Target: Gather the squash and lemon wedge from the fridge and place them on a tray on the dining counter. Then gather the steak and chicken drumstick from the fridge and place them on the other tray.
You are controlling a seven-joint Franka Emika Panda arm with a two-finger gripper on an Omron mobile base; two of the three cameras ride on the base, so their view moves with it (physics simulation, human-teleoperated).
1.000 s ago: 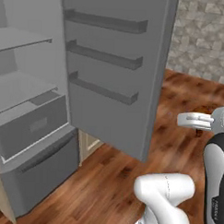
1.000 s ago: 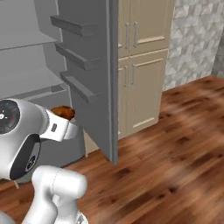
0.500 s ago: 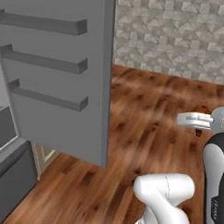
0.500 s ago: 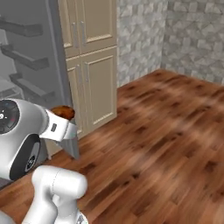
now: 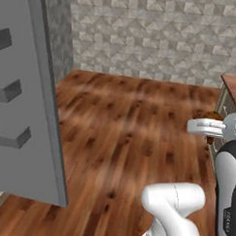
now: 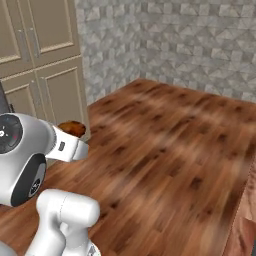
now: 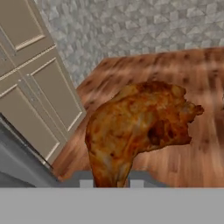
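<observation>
Your gripper [image 7: 111,183] is clamped on the narrow end of the browned chicken drumstick [image 7: 140,127], carried above the wood floor [image 6: 170,150], with the fridge [image 5: 28,96] door open at your near left, beige cabinets [image 6: 40,65] beside it and the stone wall [image 5: 153,34] far ahead.

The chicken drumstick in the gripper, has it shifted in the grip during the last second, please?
No. The chicken drumstick sits against the gripper as before; the base turned away from the fridge.
</observation>
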